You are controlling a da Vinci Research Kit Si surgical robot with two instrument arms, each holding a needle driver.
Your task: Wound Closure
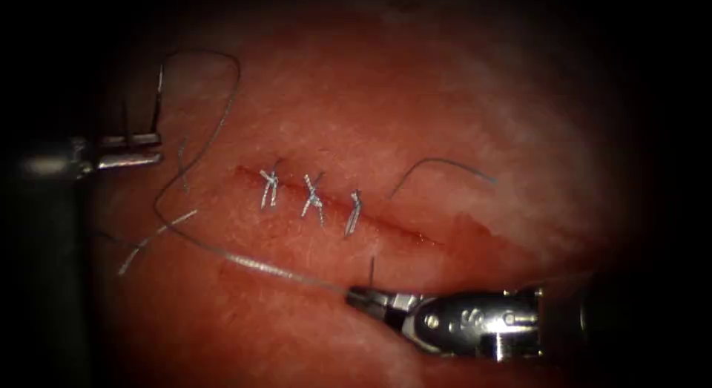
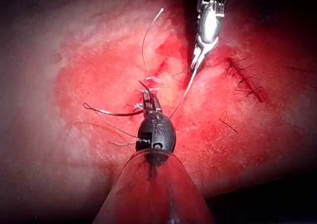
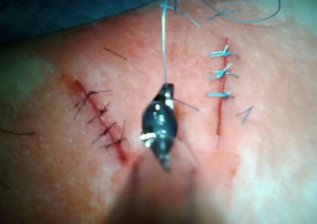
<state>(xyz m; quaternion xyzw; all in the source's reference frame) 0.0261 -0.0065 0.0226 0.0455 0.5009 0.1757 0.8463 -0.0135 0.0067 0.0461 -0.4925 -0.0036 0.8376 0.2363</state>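
The cut (image 1: 400,226) runs across the tissue (image 1: 415,99) and carries three pale stitches (image 1: 313,196) on its left part. Left of the cut, my left tool (image 1: 152,149) is shut on the curved needle (image 1: 157,99), which stands above the jaws, out of the tissue. The left wrist view shows the needle (image 2: 111,112) held near one end in that tool (image 2: 148,101). Thread (image 1: 222,99) loops from the needle down and across to my right tool (image 1: 354,295), shut on the thread (image 1: 259,265) below the cut. In the right wrist view, thread (image 3: 163,35) leaves the tool (image 3: 167,89) in a straight line.
A loose piece of thread (image 1: 445,164) lies right of the stitches. Cut ends of thread (image 1: 156,236) lie at the lower left. Red fluid (image 1: 482,236) stains the tissue by the cut's right end. An older cut with dark stitches (image 3: 101,122) lies beside the pale stitches (image 3: 220,73).
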